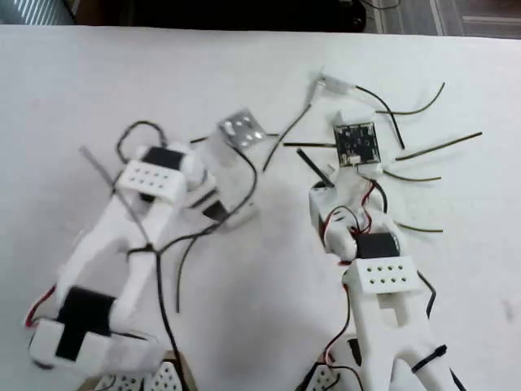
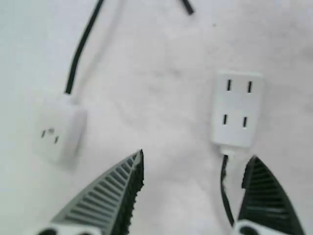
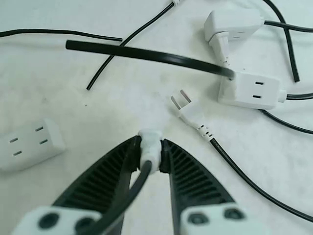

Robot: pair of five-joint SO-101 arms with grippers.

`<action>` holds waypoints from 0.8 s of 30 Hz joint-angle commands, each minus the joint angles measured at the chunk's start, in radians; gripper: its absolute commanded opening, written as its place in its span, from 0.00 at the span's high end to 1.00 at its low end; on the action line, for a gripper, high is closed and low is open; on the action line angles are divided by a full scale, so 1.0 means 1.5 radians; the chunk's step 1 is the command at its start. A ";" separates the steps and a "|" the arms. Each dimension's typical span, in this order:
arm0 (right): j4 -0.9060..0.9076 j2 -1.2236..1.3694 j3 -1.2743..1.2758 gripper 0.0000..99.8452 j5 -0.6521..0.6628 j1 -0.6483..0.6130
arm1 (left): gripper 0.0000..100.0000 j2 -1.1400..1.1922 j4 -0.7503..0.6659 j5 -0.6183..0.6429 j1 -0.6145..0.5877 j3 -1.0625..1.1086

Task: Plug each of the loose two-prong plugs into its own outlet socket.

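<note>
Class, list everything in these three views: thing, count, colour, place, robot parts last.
Table: one, white, under everything.
Held plug: one, white with black cord, clamped in the right end effector.
Loose two-prong plug: one, white with black cord, on the table beyond the held plug.
Outlet blocks: two before the left end effector, more before the right; white, on the table.
Loose cords: several, black, strewn on the table.
Left end effector: one, grey-black, open, over the table.
Right end effector: one, black, shut.
</note>
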 commanded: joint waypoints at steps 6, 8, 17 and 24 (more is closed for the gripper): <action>0.049 0.002 -0.048 0.98 0.041 -0.152 | 0.68 -0.259 0.012 0.213 -0.218 0.137; 0.051 0.016 -0.065 0.98 0.041 -0.192 | 0.68 -0.290 0.013 0.249 -0.254 0.182; 0.048 0.241 -0.216 0.98 0.036 -0.244 | 0.68 -0.356 -0.111 0.304 -0.290 0.366; -0.006 0.321 -0.239 0.98 0.035 -0.263 | 0.68 -0.365 -0.138 0.303 -0.295 0.404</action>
